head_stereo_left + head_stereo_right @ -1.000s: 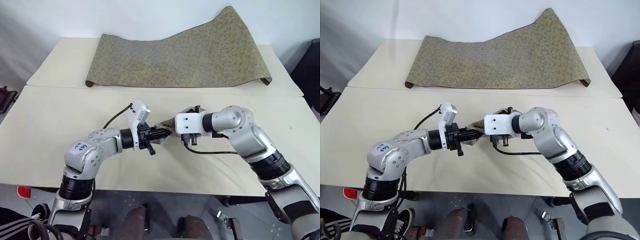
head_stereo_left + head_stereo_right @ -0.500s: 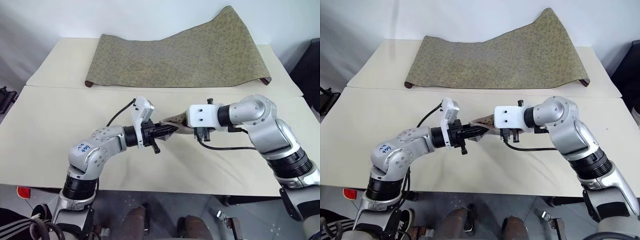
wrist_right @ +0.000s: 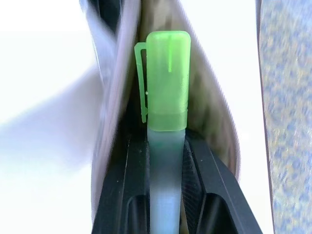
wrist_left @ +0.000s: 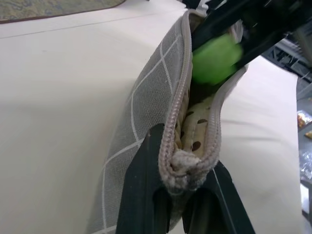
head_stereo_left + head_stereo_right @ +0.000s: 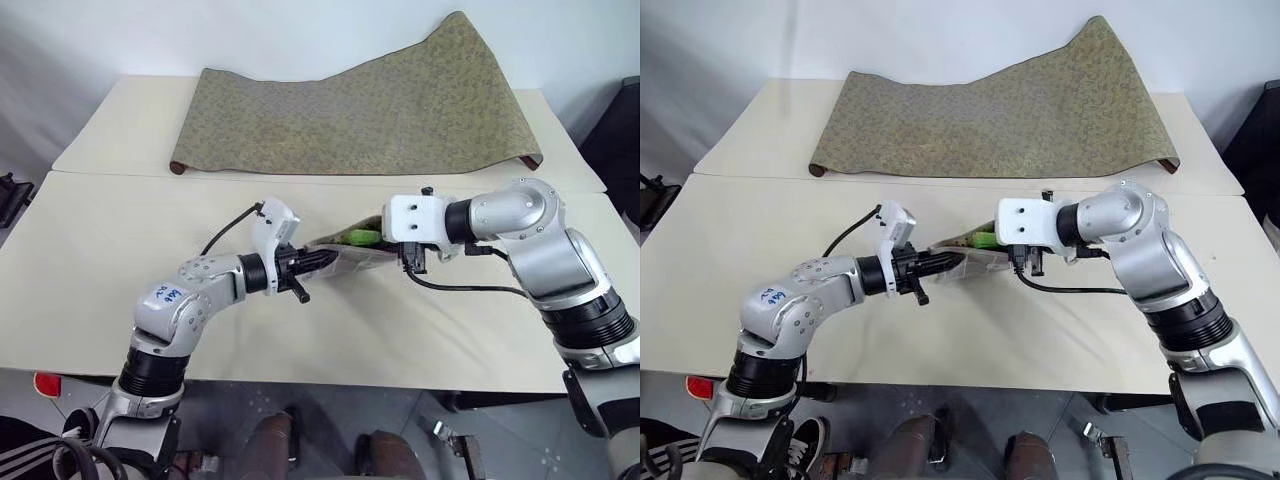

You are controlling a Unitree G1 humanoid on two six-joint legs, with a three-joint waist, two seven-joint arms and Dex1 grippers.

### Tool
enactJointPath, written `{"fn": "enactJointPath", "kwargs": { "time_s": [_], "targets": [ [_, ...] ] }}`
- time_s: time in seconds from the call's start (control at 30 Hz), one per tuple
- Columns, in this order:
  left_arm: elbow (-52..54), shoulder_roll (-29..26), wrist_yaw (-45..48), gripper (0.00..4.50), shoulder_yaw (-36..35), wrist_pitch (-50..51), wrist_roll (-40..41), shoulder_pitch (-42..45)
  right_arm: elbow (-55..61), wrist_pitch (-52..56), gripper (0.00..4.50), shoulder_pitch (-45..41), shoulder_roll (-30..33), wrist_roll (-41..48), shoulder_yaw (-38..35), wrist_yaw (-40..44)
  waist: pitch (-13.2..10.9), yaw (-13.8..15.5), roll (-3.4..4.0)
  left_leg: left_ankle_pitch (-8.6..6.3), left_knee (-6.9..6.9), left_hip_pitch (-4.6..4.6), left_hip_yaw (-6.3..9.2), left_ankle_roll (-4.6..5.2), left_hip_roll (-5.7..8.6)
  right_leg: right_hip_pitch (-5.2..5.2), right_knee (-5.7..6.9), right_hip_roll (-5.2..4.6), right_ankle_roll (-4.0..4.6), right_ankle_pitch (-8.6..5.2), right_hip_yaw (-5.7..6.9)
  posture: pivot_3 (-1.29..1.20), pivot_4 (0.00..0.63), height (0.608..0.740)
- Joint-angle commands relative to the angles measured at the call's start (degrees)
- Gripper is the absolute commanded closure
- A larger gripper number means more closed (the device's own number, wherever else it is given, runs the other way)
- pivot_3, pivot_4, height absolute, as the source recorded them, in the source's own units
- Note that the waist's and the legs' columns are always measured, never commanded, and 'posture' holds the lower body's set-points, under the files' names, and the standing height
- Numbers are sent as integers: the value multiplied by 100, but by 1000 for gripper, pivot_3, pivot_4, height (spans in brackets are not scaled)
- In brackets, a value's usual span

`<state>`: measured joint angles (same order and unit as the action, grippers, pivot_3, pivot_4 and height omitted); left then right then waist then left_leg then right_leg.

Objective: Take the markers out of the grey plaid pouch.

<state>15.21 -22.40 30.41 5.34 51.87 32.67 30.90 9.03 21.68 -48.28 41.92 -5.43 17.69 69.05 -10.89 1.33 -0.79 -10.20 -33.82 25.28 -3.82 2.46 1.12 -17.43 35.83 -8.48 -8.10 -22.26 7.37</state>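
At frame centre, the left gripper (image 4: 183, 187) was clenched on the grey plaid pouch (image 4: 141, 122); the right gripper (image 3: 165, 161) grasped a green marker (image 3: 165, 83). Advised: withdraw it straight along the opening, anchor firm.

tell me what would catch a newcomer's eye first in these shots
Most striking is the bright green-capped marker pinched in the right gripper at the open mouth of the grey plaid pouch, in mid-air over the middle of the near table. The left gripper clamps the pouch's zipper end, so the pouch hangs between the two arms. Behind them a large olive-gold patterned cloth lies across the far table.
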Motion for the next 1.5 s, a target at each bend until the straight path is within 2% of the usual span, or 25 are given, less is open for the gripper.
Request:
{"fn": "enactJointPath", "kwargs": {
  "time_s": [0.03,0.27,0.4,0.53,0.6,0.67,0.83,1.1,1.23,1.4,1.5],
  "targets": [
    [166,76,26,4500,80,-149,-78,28,319,84,4058,-172,47,236,-248,35,0,4,0,0,0,0,1,0,0,0,1,0,0,0,1,0,150,740],
    [32,-76,129,4500,-18,-299,-223,-62,544,1023,4058,-319,160,1519,-1197,176,0,4,0,0,0,1,1,0,0,0,0,0,0,0,1,0,150,740],
    [66,-78,144,4500,-54,-286,-200,-70,637,1743,4058,-395,-1,2243,-1738,-125,0,2,0,0,1,0,4,1,-1,1,0,-1,0,0,3,0,150,740],
    [130,-97,159,4500,-103,-252,-146,-103,-159,866,4058,-238,754,1250,-1564,-572,0,22,0,-1,-1,1,-1,1,1,0,0,-2,0,0,1,0,150,740],
    [167,-142,180,4500,-157,-240,-127,-151,-826,213,4058,126,1493,497,-1333,-766,0,52,0,-2,-1,3,1,3,6,0,-4,-6,0,0,3,0,150,740],
    [175,-162,201,4500,-216,-239,-111,-183,-1216,-22,4058,436,1833,175,-1269,-952,0,61,-1,-5,-2,4,0,8,9,3,-13,-7,-1,1,-2,0,150,740],
    [134,-95,225,4500,-267,-293,-108,-175,-1378,-189,4058,1359,2069,-221,-1050,-973,-1,-37,1,-2,3,1,-15,4,-5,3,-18,0,-1,1,-6,0,150,740],
    [194,-71,243,4500,-284,-253,-84,-182,-1506,0,4058,1747,1773,-196,-886,-829,-6,-1,10,0,-2,1,-11,3,-9,5,-17,3,0,0,-5,0,150,740],
    [235,-83,224,4500,-309,-220,-64,-184,-1502,193,2770,1716,1527,4,-1031,-810,-6,18,10,0,-6,3,-9,3,-7,10,-21,2,0,0,-5,0,150,740],
    [239,-71,213,4500,-315,-222,-64,-197,-1338,311,1043,1741,1581,58,-1052,-700,-6,21,10,0,-7,3,-6,3,-5,10,-21,1,0,0,-3,0,150,740],
    [225,-39,196,4500,-332,-213,-47,-174,-1104,486,1043,1742,1659,263,-1177,-496,-6,19,10,0,-6,3,-6,3,-6,9,-21,2,0,0,-3,0,150,740]
  ]
}}
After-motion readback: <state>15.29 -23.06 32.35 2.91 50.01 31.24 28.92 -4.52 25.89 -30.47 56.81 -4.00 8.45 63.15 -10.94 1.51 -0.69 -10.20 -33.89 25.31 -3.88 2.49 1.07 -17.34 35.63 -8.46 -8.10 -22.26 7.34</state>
